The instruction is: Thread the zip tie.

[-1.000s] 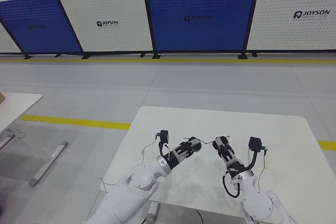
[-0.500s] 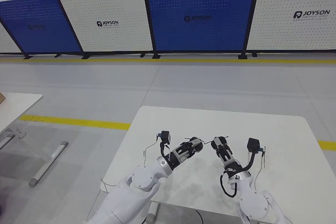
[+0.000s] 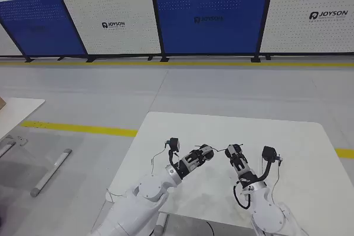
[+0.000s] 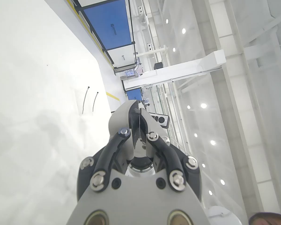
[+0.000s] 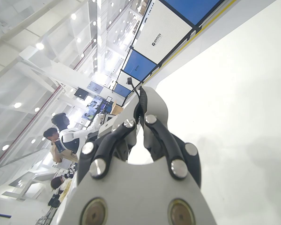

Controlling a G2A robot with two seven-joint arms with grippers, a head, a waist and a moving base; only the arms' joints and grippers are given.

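Holding the zip tie [image 3: 217, 148] in mid-air at the lower centre of the top view, both grippers are clamped tight: the left gripper [image 3: 205, 150] on its thin tail, the right gripper [image 3: 230, 151] on its head end. The right one edged inward, then backed off; the tail is probably not through yet.

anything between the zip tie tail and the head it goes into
Nothing visible: the left gripper pinches the zip tie tail, the right gripper holds the head end, and nothing else shows between them.
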